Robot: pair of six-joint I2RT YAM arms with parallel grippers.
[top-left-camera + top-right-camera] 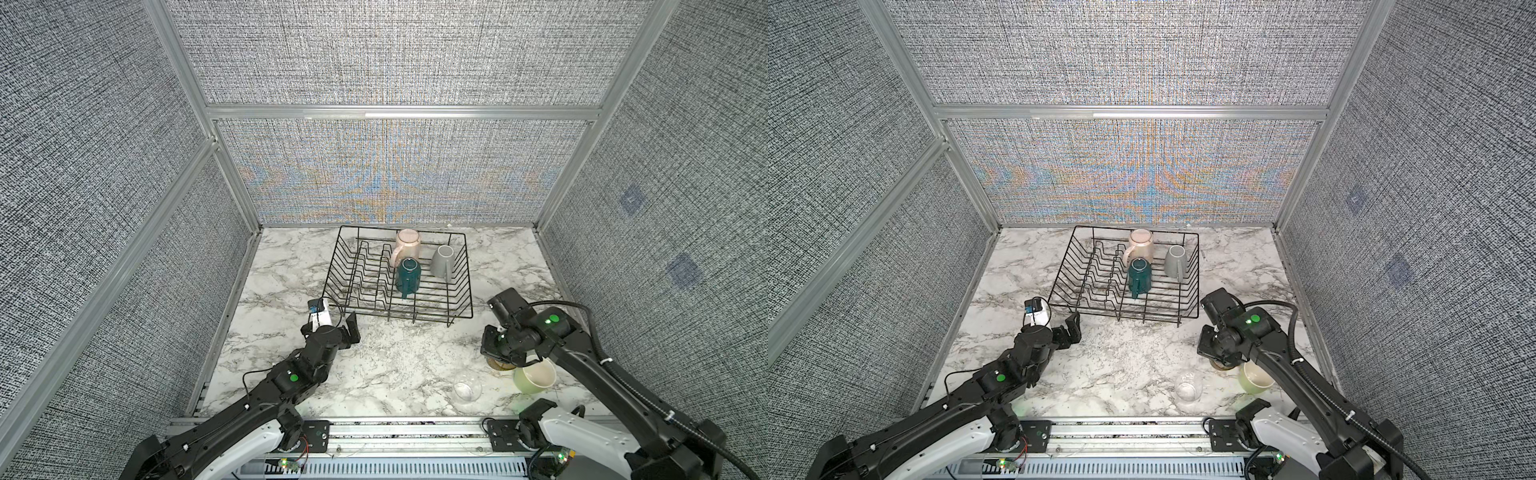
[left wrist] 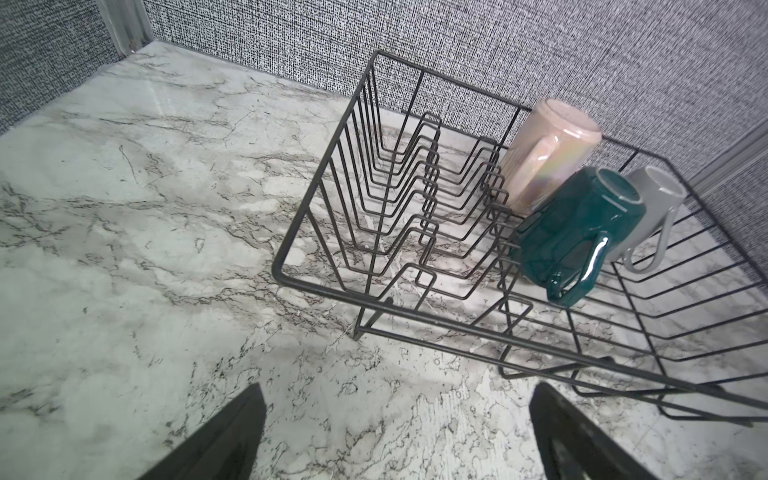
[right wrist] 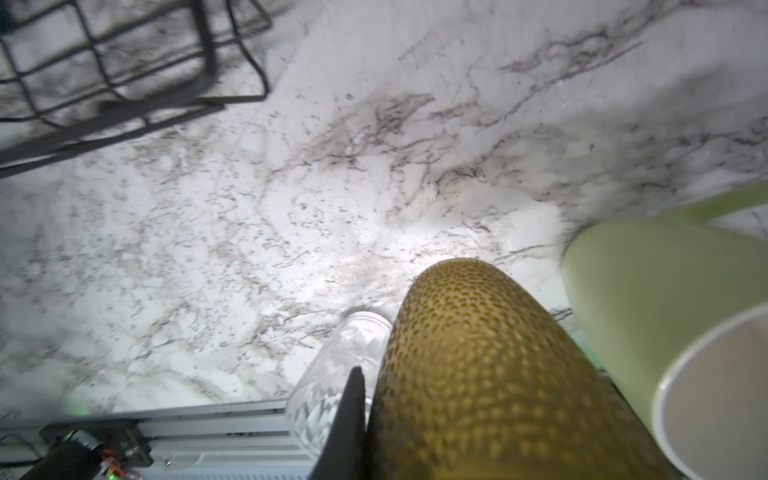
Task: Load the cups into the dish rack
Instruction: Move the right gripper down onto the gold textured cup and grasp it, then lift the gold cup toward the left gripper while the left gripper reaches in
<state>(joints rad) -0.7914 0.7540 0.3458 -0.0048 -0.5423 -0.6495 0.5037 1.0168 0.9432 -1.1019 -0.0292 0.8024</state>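
Note:
The black wire dish rack (image 1: 345, 266) stands at the back middle of the marble table. Inside it are a pale pink mug (image 1: 407, 245), a dark teal mug (image 1: 408, 276) and a grey mug (image 1: 444, 264), all mouth down. My right gripper (image 1: 496, 353) is shut on the amber tumbler (image 3: 478, 374). One finger (image 3: 353, 415) lies against the glass and the other is hidden behind it. A clear tumbler (image 1: 467, 390) and a pale yellow-green cup (image 1: 534, 376) sit close by. My left gripper (image 2: 399, 432) hangs open and empty in front of the rack's near left corner.
Grey fabric walls close off the back and both sides. A metal rail (image 1: 415, 432) runs along the table's front edge. The yellow-green cup stands upright right beside the amber tumbler, under my right arm.

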